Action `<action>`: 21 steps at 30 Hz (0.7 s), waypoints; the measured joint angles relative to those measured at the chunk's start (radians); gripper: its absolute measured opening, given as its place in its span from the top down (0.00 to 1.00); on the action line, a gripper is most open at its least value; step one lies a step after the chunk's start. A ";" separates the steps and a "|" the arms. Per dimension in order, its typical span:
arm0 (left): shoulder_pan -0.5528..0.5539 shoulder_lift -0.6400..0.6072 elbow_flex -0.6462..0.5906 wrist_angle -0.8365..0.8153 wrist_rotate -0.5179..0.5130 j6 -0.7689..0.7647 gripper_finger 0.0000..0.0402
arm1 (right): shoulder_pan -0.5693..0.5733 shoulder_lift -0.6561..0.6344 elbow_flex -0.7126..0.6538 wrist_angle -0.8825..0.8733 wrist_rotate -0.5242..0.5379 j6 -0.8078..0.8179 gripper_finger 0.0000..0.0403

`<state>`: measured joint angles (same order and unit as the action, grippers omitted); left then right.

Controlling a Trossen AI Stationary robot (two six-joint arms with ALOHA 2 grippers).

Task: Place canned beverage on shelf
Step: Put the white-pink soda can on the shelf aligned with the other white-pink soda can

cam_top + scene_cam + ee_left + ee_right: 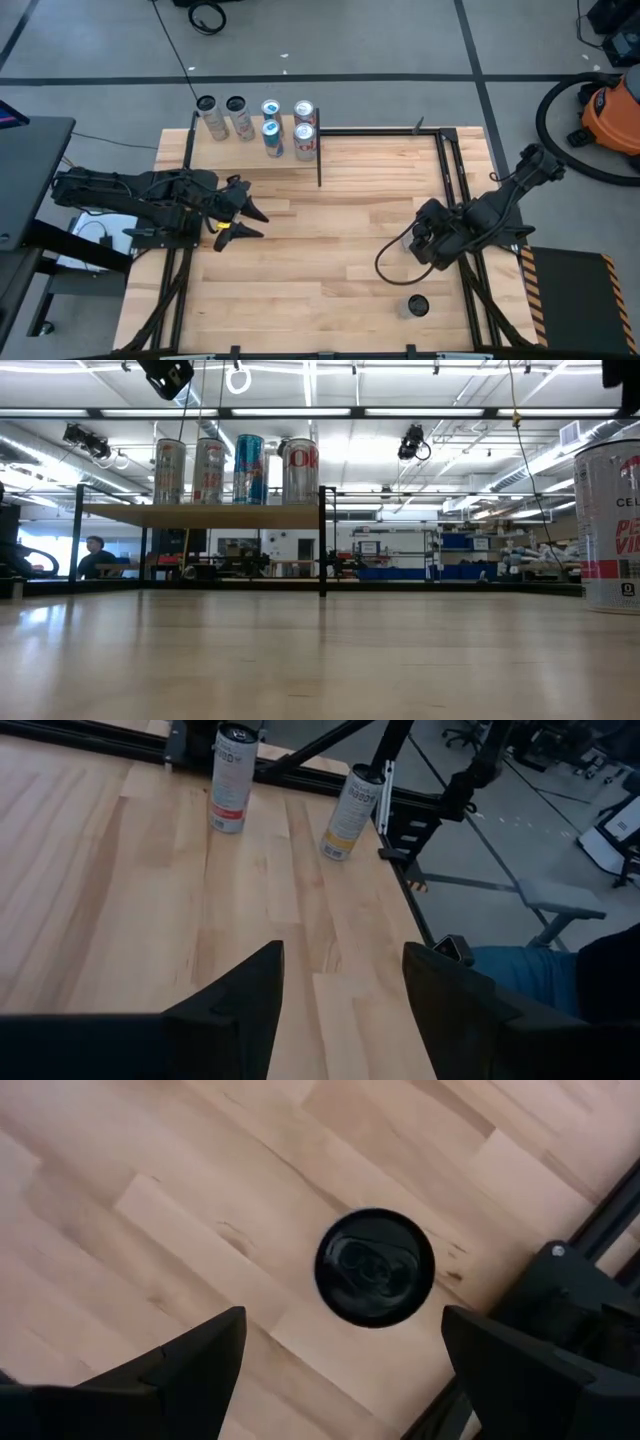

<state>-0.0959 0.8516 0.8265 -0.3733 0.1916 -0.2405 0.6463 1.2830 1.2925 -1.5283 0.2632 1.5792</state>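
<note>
While the left arm reaches in from the table's left edge, its gripper [250,221] hangs over the planks with the jaws apart and nothing between them; its wrist view shows bare wood between the two dark fingers [235,1010].

Behind it, at the back left, stands the shelf [255,150] — a pale panel on black rods, raised above the tabletop in the low view. Six cans stand on it in a cluster: two with dark tops [222,116] toward the left, two blue ones [271,127] in the middle and two silver-and-red ones [304,130] at the right, near the black post [319,158].

Farther right, the right gripper [420,243] hovers near the table's right rail, jaws wide and empty. Two cans stand upright on the planks at the right — well apart from the shelf, one seen from above between that gripper's fingers [195,1365] without touching them. In the low view this can [610,525] fills the right edge.
</note>
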 joint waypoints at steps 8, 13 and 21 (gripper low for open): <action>0.000 0.000 0.000 0.000 -0.041 0.000 0.49 | -0.003 -0.001 -0.083 0.013 -0.007 0.007 0.14; 0.000 0.000 0.000 0.000 -0.040 0.000 0.49 | -0.020 -0.001 -0.120 0.028 -0.006 0.015 0.14; 0.000 0.000 0.000 0.000 -0.041 0.000 0.49 | -0.063 -0.001 -0.186 0.110 0.001 -0.008 0.14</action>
<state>-0.0956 0.8516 0.8265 -0.3730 0.1509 -0.2405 0.5835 1.2819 1.1067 -1.4183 0.2646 1.5711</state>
